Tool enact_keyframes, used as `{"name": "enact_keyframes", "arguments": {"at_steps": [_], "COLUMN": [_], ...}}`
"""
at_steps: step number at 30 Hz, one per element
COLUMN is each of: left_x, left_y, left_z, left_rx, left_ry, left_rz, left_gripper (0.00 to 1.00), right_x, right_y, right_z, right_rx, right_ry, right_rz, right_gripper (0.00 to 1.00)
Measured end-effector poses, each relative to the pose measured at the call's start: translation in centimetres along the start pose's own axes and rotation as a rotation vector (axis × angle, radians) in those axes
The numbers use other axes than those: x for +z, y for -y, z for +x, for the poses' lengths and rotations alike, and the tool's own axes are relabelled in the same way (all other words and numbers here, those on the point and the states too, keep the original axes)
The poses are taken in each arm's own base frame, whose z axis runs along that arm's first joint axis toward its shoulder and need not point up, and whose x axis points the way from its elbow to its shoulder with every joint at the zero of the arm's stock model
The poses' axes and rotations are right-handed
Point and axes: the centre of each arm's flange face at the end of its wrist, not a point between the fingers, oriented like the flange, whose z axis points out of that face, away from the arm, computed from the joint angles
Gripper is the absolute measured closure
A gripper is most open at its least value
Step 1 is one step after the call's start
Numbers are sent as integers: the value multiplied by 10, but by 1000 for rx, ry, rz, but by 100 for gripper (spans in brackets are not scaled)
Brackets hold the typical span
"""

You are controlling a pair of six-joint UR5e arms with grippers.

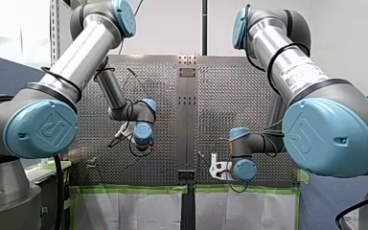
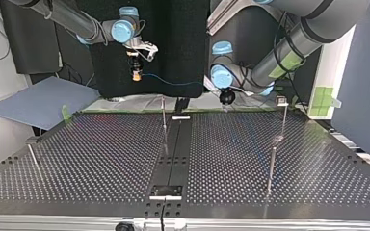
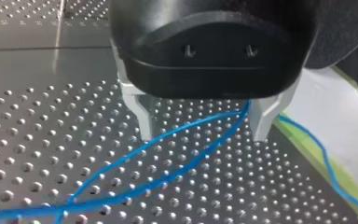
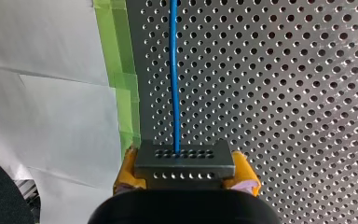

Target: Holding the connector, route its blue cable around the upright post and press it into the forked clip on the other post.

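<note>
Cable routing, early stage | right gripper (image 4: 185, 170): pads (image 4: 127, 170) pinched on connector (image 4: 185, 161), held raised beyond the post (image 2: 164, 126) so the cable (image 4: 174, 79) can be led round it | left gripper (image 3: 203, 137): fingers (image 3: 142, 116) spread above slack cable (nothing gripped) | clip (image 2: 282, 101): well apart from post, cable not yet seated.

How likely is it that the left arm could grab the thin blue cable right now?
Probably yes: my left gripper hangs open above the perforated metal table, and the thin blue cable appears to pass between its metal fingers with nothing blocking it.
</note>
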Motion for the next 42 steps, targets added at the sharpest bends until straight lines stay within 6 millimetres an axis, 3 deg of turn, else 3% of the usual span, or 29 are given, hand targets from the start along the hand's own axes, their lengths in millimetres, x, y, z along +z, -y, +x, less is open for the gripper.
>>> {"name": "enact_keyframes", "arguments": {"at_steps": [8,20,29,42], "left_x": [-2,9,8,-13], "left_y": [4,30,39,62], "left_z": [6,47,45,41], "left_rx": [-39,-32,-78,-147], "left_ry": [-24,-90,-64,-67], "left_rz": [8,41,91,201], "left_gripper": [0,0,0,0], "right_x": [0,0,0,2], "right_y": [0,1,0,-1], "right_z": [0,1,0,2], "right_rx": [1,2,2,6], "right_ry": [-1,-6,-6,-15], "right_rz": [0,1,1,-1], "right_gripper": [100,100,100,100]}}
